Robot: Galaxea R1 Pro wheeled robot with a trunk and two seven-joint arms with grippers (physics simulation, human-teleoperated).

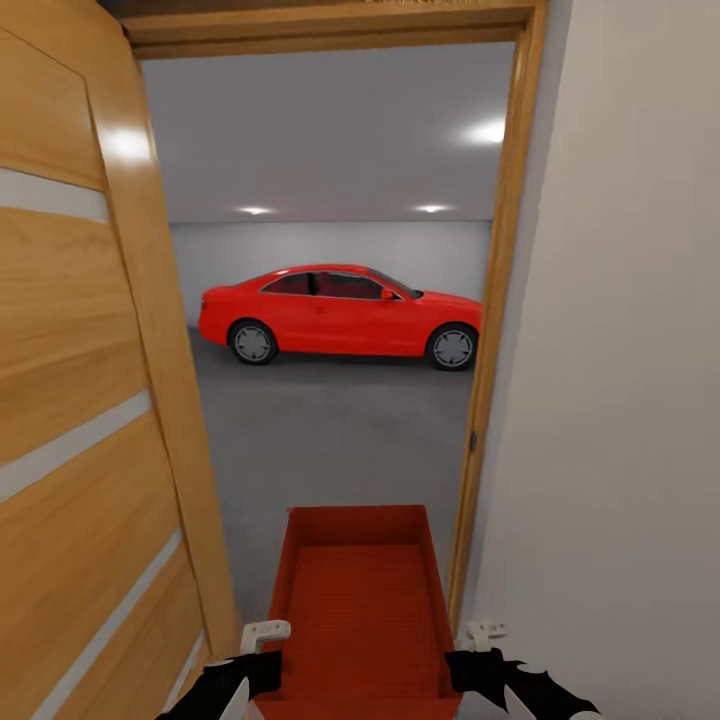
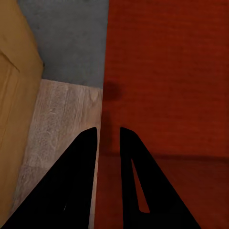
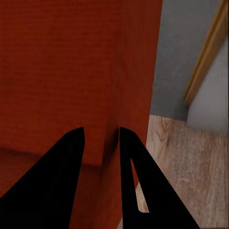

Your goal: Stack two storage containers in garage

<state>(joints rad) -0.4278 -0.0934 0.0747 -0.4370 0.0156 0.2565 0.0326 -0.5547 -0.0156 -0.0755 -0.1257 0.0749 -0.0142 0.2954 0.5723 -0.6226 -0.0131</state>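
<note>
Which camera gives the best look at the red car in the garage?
The head view: the red car stands whole, side-on, beyond the open doorway. The wrist views give nothing of the car, just the storage container's walls and bits of floor.

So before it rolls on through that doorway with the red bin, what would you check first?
1. Left tool clamps the container wall: ok, wall sits between its fingers.
2. Right tool clamps the opposite wall: not ok, both its fingers are inside the container.
3. Door swung open: ok.
4. Container fits between door and door frame: looks ok, but tight.
5. Garage floor ahead free up to the red car: ok.
6. Second container: cannot tell.
</note>
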